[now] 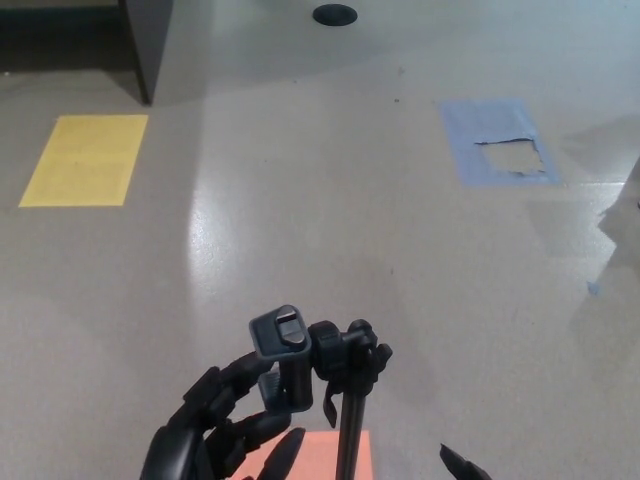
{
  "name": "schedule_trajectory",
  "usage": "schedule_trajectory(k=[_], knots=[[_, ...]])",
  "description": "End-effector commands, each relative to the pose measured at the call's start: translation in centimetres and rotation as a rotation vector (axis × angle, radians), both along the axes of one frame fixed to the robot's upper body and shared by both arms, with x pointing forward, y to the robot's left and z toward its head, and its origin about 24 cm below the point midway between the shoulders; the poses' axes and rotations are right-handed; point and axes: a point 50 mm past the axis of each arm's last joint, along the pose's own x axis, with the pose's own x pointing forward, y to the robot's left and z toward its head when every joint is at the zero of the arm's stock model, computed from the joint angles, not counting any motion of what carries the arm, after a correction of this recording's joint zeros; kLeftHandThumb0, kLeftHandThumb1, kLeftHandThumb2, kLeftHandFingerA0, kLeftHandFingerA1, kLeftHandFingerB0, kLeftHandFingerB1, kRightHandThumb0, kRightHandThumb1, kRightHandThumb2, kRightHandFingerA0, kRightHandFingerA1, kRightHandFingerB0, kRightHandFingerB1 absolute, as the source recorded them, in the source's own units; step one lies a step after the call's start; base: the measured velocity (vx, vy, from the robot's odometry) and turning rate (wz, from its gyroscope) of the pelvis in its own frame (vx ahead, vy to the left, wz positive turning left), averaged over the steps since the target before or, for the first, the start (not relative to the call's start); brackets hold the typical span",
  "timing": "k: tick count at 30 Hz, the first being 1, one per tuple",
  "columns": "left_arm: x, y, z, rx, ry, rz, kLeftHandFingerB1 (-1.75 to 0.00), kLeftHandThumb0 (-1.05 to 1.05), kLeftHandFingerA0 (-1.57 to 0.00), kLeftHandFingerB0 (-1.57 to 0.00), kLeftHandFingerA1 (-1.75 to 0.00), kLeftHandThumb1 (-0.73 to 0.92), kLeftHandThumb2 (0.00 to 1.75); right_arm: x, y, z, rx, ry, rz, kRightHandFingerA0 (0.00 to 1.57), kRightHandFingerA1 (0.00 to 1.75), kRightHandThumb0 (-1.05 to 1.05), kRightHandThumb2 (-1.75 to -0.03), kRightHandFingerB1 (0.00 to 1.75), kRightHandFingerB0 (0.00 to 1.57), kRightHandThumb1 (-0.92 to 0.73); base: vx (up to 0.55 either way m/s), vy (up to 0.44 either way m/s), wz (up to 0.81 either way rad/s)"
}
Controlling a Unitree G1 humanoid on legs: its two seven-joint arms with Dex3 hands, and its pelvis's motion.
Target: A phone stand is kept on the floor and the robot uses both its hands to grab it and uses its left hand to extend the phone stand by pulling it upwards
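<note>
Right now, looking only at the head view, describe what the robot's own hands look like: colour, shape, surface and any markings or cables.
The left hand is black all over, with a glossy back, thick, rounded, segmented fingers and bulky knuckles. No cables, labels or markings show on it. Of the right hand only a narrow, pointed black tip shows at the picture's bottom edge, too little to describe further.

The phone stand (320,375) is black with a dark grey clamp, and the left hand (215,430) beside it is black. On the speckled beige-grey floor (330,220) lie a yellow rectangle (85,160), a blue patch (497,140) with what looks like a torn middle showing floor colour, and an orange-salmon patch (315,455).
</note>
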Motion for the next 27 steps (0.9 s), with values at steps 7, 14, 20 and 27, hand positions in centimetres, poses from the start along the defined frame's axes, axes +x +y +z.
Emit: schedule_trajectory(k=[7,14,20,27], knots=[[1.3,-1.3,2.0,-0.018,-0.057,-0.016,-0.29,-0.83,-0.43,-0.24,-0.62,0.57,0.58,-0.3,-0.3,-0.3,0.011,0.013,-0.007,0.0,0.27,-1.05,-0.62,0.12,0.0,-0.66,0.0,0.0,0.0],[1.7,-2.2,2.6,0.013,-0.068,-0.04,-0.29,-0.85,-0.42,-0.27,-0.53,0.59,0.59,-0.4,-0.2,-0.4,0.003,0.015,-0.004,0.0,0.32,-1.05,-0.59,0.13,0.0,-0.64,0.0,0.0,0.0],[2.9,-2.7,3.2,-0.007,-0.046,0.02,-0.53,-0.61,-0.61,-0.66,-0.65,0.42,0.65,-0.7,-0.3,-0.6,0.007,0.018,-0.005,0.0,0.32,-1.05,-0.6,0.14,0.0,-0.64,0.0,0.0,0.0],[3.9,-3.5,4.3,-0.003,-0.058,0.001,-1.37,-0.35,-1.21,-1.09,-1.42,0.48,0.86,0.2,0.4,-0.4,0.014,0.002,0.0,0.0,0.6,-1.05,-0.63,0.51,0.0,-0.65,0.0,0.0,0.0]])
